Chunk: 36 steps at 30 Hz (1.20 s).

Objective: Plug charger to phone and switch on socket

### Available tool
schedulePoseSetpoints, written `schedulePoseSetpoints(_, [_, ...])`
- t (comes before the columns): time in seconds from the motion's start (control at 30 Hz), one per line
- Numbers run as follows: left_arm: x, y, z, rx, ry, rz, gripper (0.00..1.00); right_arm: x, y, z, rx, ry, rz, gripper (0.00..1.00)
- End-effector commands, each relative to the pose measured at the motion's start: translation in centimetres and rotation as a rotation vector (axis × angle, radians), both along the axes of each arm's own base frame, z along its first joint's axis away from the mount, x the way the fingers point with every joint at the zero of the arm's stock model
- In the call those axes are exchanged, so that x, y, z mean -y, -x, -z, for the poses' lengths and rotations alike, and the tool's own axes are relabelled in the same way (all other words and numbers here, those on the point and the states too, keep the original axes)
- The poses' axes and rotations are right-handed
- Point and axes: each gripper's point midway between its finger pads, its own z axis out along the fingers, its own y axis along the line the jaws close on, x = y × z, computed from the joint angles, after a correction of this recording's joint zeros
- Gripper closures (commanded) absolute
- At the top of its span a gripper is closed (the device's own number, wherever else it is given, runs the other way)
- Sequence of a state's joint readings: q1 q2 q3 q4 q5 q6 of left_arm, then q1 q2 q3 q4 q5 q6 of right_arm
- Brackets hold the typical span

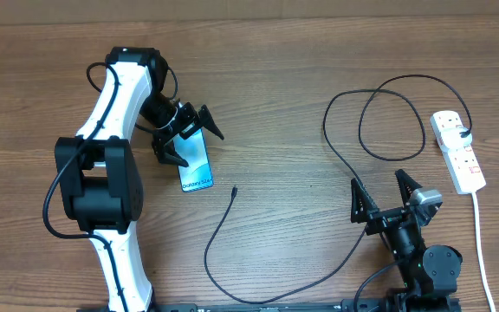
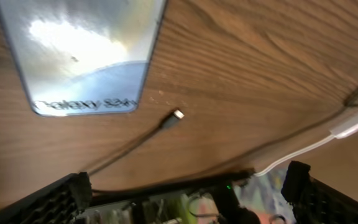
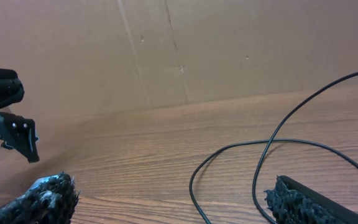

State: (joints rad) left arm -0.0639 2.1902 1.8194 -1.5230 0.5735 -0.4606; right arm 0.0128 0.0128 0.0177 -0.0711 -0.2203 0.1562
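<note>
Overhead view: the phone [image 1: 195, 166] lies flat on the wooden table [image 1: 284, 78], blue screen up, left of centre.
Left wrist view: the phone [image 2: 86, 56] fills the upper left, with its "Galaxy S24" lettering on the end farthest from the camera.
Charger tip: the charger [image 1: 217, 227] ends in a small connector on the wood, near the phone's lower right corner. It is apart from the phone and not plugged in.
Charger cable: thin and black, it runs from the tip toward the near edge. It then sweeps right, climbs past the right arm and loops across the far right of the table.
Charger plug: black, seated in the far-end outlet of the power strip [image 1: 457, 152].
Power strip: white, near the table's right edge, with a white cord [image 1: 483, 251] trailing toward the near edge. Its switches are too small to read.
Left gripper [image 1: 203, 149]: jaws spread wide above the phone. Its fingers [image 2: 61, 199] are clear of the phone and hold nothing.
Right gripper [image 1: 377, 180]: jaws wide and empty, at the front right, with the cable lying on the table ahead of it, ungripped.
</note>
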Motion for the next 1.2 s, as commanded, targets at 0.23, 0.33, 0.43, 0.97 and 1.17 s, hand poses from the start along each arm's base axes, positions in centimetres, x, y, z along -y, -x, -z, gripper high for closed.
schedulePoseSetpoints(0.23, [3.8,0.9,-4.4,-0.104,0.275,-0.092,0.0,0.3,-0.1,0.1,0.006,0.004,0.017,0.0])
schedulePoseSetpoints(0.33, [4.2,1.1,-4.9,-0.124,0.304,-0.108,0.0,0.3,-0.1,0.1,0.006,0.004,0.017,0.0])
schedulePoseSetpoints(0.43, [4.3,1.3,-5.3,-0.145,0.317,-0.118,0.0,0.3,-0.1,0.1,0.005,0.004,0.017,0.0])
schedulePoseSetpoints(0.97, [2.4,0.7,-2.7,-0.046,0.176,-0.028,0.0,0.3,-0.1,0.1,0.005,0.004,0.017,0.0])
schedulePoseSetpoints(1.17, [-0.8,-0.5,0.2,0.084,-0.028,0.108,0.0,0.3,-0.1,0.1,0.006,0.004,0.017,0.0])
